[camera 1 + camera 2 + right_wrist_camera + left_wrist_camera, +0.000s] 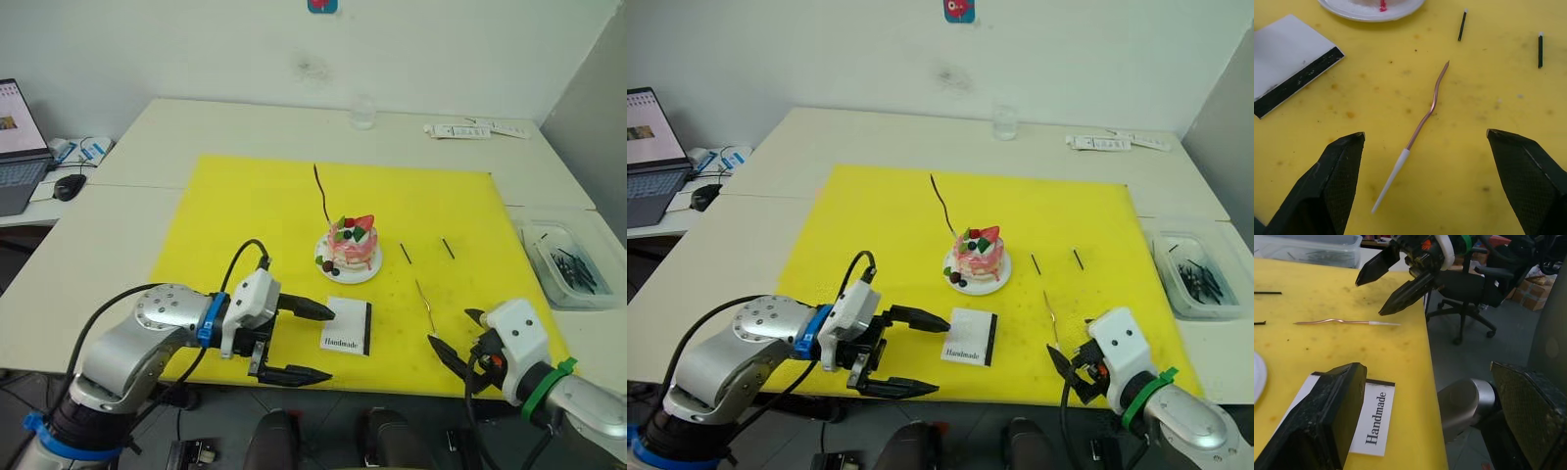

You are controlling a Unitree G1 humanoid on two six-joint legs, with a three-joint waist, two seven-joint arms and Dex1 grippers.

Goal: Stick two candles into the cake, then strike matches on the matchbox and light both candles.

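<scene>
The pink cake [350,247] sits on its white plate [345,273] mid-mat. One candle [321,194] stands in the cake, leaning back-left. Another candle [1426,113] lies flat on the yellow mat [255,211] to the cake's front right, its white end toward my right gripper [452,328]. That gripper is open, its fingers to either side of the white end and just short of it. Two matches [405,253] [448,248] lie right of the cake. The white matchbox [346,325] lies in front of the cake. My left gripper [323,344] is open beside the box's left edge.
A clear plastic tub [571,262] holding dark sticks stands off the mat's right edge. A glass [362,116] and papers [475,129] are at the table's back. A laptop [15,147] and mouse [69,186] are at far left. An office chair [1464,289] stands past the table's front edge.
</scene>
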